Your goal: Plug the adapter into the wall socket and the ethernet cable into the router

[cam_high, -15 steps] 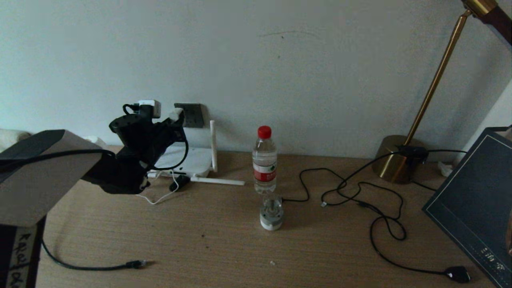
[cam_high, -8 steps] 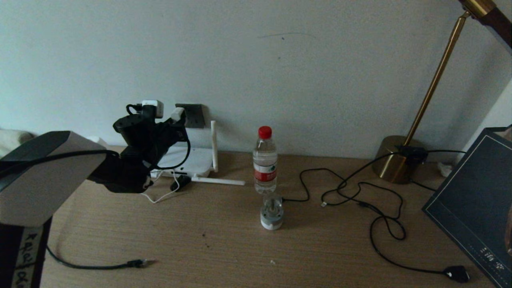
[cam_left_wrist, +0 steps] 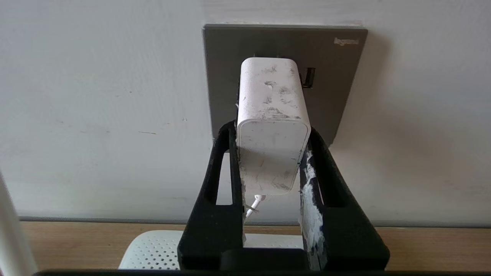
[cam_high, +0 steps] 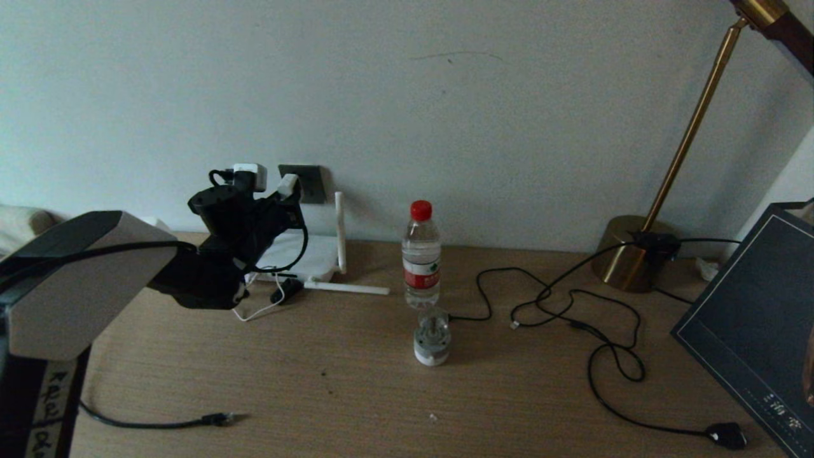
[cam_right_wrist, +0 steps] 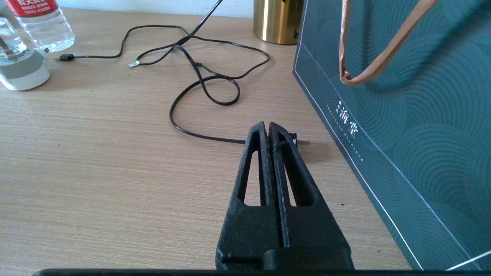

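My left gripper [cam_high: 285, 193] is raised at the wall, shut on the white adapter [cam_high: 287, 184], whose thin white cord [cam_high: 257, 312] hangs down to the table. In the left wrist view the adapter [cam_left_wrist: 272, 115] sits between the black fingers [cam_left_wrist: 220, 168]. Its far end meets the face of the dark grey wall socket [cam_left_wrist: 337, 84]; its prongs are hidden. The white router [cam_high: 305, 256] lies below, one antenna [cam_high: 339, 232] upright. The ethernet cable [cam_high: 216, 419] lies loose at the table's front left. My right gripper [cam_right_wrist: 268, 128] hovers shut and empty low over the table.
A water bottle [cam_high: 421, 254] and a small glass jar [cam_high: 432, 337] stand mid-table. A brass lamp base [cam_high: 626, 254] with its looping black cord [cam_high: 610, 356] and black plug [cam_high: 728, 436] is at the right. A dark teal bag [cam_right_wrist: 402, 115] stands beside my right gripper.
My left arm has moved right and toward the wall, carrying the adapter up against the socket plate. Nothing else has moved.
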### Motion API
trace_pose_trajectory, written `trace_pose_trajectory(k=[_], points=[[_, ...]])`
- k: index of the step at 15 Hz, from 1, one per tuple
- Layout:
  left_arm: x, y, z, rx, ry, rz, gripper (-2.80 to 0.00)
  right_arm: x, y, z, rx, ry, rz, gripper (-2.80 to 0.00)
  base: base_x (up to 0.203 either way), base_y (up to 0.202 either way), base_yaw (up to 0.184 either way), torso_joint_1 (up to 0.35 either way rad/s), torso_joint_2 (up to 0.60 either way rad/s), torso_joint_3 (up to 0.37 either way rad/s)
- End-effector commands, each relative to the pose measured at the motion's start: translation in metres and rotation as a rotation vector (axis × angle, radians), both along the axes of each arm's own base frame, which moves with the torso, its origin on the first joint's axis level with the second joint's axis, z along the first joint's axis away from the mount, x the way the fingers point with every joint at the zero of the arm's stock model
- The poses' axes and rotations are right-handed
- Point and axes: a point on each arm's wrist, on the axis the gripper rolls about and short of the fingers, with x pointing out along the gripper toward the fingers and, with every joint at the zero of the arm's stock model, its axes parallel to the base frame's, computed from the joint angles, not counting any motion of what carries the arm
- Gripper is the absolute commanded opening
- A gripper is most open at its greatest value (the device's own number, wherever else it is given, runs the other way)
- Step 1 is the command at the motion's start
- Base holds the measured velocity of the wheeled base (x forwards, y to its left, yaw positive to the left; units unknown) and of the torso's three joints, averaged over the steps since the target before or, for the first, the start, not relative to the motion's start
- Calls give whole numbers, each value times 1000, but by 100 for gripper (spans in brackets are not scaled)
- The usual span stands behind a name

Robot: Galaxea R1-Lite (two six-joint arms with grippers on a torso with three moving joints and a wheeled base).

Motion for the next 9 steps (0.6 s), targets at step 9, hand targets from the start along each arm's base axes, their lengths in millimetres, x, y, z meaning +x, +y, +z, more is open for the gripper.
trace_pose_trajectory(k=[9], points=[[0, 5, -1, -1, -1, 15, -280, 0, 0, 0, 0, 1, 0, -280, 0, 0, 0, 0, 0, 0]])
